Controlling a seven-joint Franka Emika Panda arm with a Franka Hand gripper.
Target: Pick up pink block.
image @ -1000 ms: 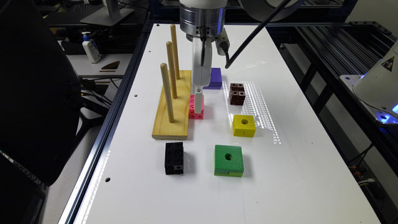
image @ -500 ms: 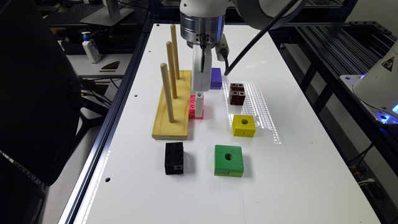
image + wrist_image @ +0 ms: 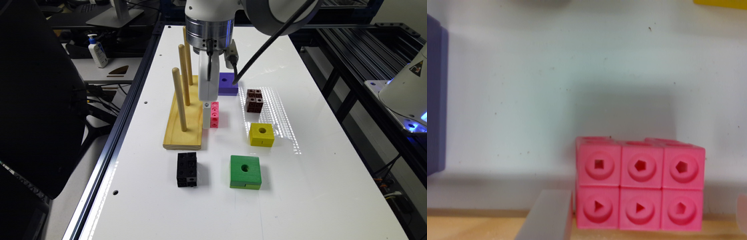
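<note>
One tool [image 3: 210, 115] over pink block [image 3: 215, 115] — finger [image 3: 547, 217] alongside, white table [image 3: 300, 186]

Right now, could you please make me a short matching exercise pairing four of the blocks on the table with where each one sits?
Things:
1. pink block
2. black block
3. purple block
4. brown block

Places:
A. behind the pink one, partly hidden by the arm
B. toward the exterior view's right of the purple one, standing apart on the bare table
C. right beside the wooden peg board, under the gripper
D. nearest the camera in the exterior view, beside the green block

Pairs: 1-C, 2-D, 3-A, 4-B
</note>
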